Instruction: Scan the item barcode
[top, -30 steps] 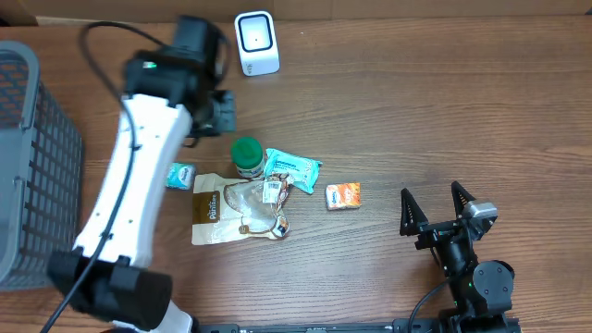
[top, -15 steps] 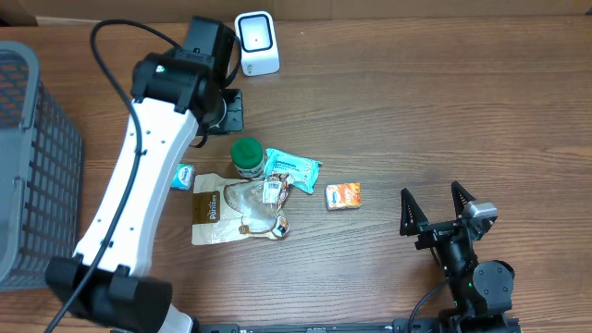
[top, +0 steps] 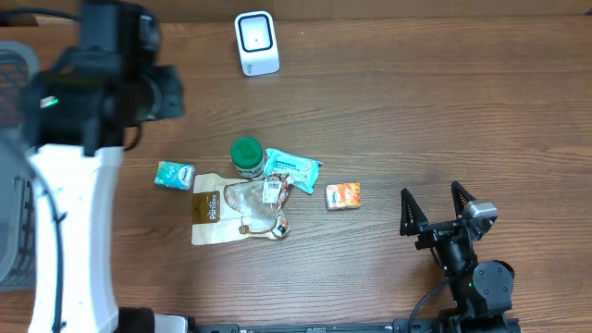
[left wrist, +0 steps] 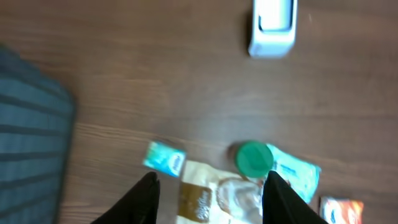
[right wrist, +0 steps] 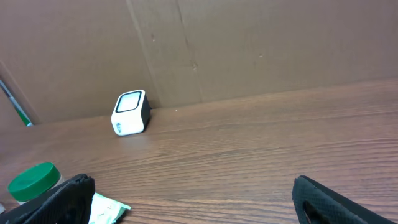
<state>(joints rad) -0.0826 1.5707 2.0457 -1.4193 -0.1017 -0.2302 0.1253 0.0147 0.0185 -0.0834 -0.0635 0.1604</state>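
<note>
We see a wooden table [top: 416, 120] with a grey basket [left wrist: 31, 124] at its left edge. Our left arm [top: 74, 213] hangs over the left side, and its claw [left wrist: 212, 180] is released and empty. Our right claw [top: 430, 192] sits near the front right corner, spread wide, holding nothing. Mid-table lie a brown pouch [top: 217, 211] and a teal wipes pack [top: 296, 169]. The white scanner [top: 256, 42] stands by the back edge. A green-lidded jar [top: 246, 155] sits against the wipes, with an orange box [top: 342, 195] to their right. A small teal packet [top: 174, 175] lies just left of the pouch.
</note>
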